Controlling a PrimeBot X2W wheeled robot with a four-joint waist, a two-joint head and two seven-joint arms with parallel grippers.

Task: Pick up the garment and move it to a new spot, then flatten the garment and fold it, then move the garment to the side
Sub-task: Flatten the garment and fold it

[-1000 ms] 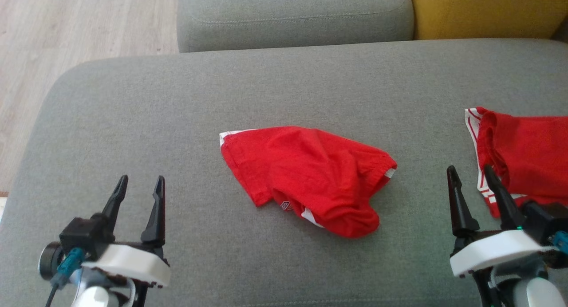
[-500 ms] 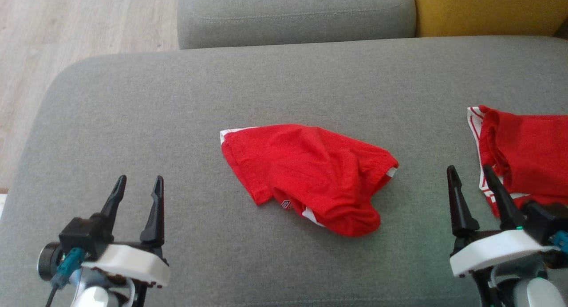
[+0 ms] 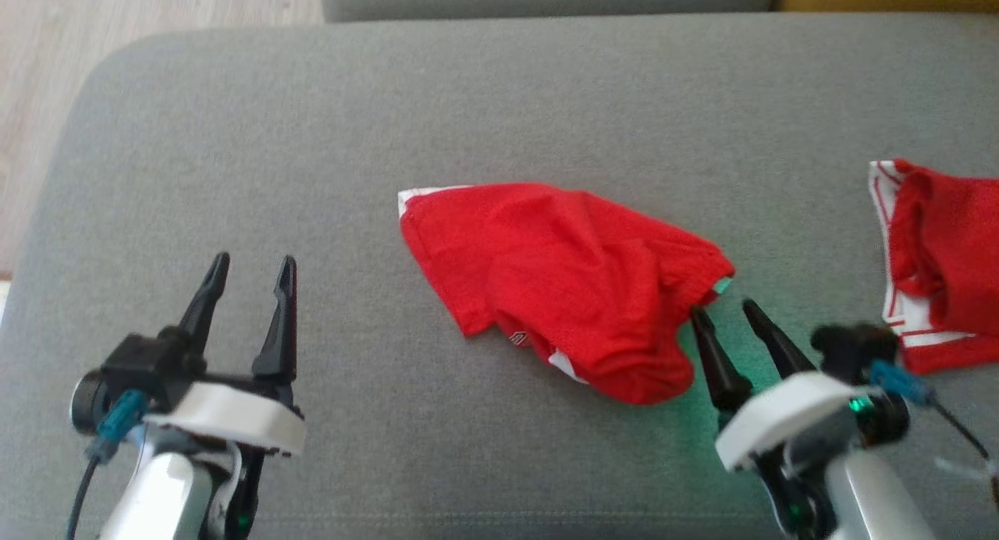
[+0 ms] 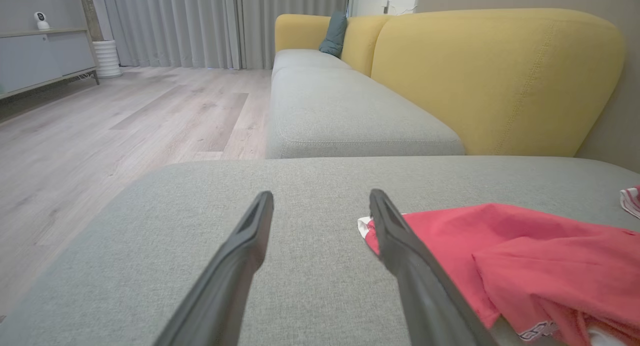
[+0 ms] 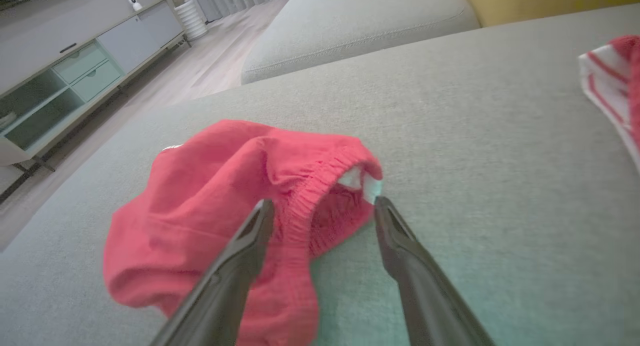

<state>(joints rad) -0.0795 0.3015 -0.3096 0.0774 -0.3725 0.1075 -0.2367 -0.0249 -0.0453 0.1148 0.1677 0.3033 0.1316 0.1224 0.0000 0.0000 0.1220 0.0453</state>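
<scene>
Grey cushion [image 3: 312, 134] carries the garment [image 3: 562, 282] at its middle. Our left gripper [image 3: 254, 259] and right gripper [image 3: 722, 309] are spread; the right one faces the waistband [image 5: 320, 186]. We should pinch only this edge.

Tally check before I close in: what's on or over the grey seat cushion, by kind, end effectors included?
Red garments: 2 (crumpled red shorts mid-cushion; red garment with white stripes at the head view's right edge)
End effectors: 2 (left end effector and right end effector, both open, holding nothing)
Total: 4
</scene>
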